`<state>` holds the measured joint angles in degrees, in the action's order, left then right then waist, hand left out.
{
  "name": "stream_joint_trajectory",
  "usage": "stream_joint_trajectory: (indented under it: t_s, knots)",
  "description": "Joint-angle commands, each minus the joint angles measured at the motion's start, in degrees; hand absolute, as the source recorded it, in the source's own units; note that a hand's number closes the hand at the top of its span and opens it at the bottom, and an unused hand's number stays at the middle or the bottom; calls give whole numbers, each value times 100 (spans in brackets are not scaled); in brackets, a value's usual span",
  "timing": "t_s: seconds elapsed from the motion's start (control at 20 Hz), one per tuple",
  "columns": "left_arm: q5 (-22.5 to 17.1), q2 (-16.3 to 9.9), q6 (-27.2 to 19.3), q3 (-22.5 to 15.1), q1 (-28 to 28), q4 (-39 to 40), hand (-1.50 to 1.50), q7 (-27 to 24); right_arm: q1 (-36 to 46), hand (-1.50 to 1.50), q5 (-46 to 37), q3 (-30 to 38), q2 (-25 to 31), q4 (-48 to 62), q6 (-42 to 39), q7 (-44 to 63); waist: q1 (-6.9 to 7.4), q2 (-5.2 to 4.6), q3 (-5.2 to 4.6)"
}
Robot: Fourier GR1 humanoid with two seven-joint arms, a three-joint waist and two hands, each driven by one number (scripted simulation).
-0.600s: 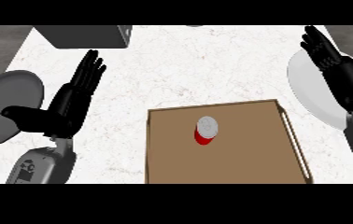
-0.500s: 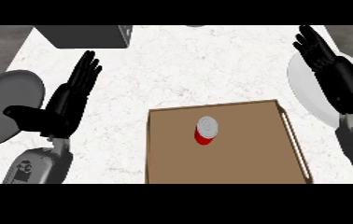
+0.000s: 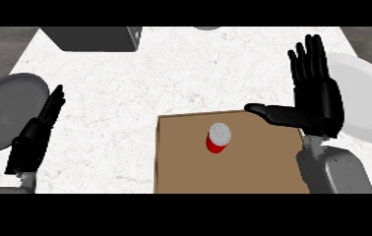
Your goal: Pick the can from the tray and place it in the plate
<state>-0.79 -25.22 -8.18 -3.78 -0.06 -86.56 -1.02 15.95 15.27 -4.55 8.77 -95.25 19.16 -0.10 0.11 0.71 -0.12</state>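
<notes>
Can [image 3: 218,137] upright mid-tray [image 3: 181,171], red, untouched. Right hand [image 3: 314,100] at tray's right edge, fingers straight, thumb splayed toward can, holding nothing. Left hand [image 3: 36,132] flat, resting at left. Plate [image 3: 355,102] half hidden behind right hand. Risk: sideways approach tips can; carry may clip plate rim.
</notes>
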Motion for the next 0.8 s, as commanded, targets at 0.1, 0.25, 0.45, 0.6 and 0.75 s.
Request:
stream_joint_trajectory:
  t_s: [0.1, 0.25, 0.45, 0.6, 0.75]
  knots:
    - [96, -203, -31, 201, 690, -171, 0, -421, -1266, -150, -407, -1205, -850, -1461, 1830, -792, -20, 19, 11]
    - [256, -25, -30, 239, 495, 295, 0, -623, -1985, -150, -1099, -1829, -864, -2245, 1705, -603, -60, -52, 8]
    - [260, 64, -63, 201, 618, 76, 0, -544, -2504, -150, -1302, -2076, 320, -2995, 1128, 527, -73, -44, 7]
    - [280, 11, 49, 130, 590, 112, 0, -587, -2036, -150, -1719, -1995, 1135, -2909, 797, 1632, -33, -50, -9]
    - [321, -28, 0, 245, 471, 212, 0, -631, -2036, -150, -2090, -2135, 1629, -3008, 506, 2316, -24, -58, -9]
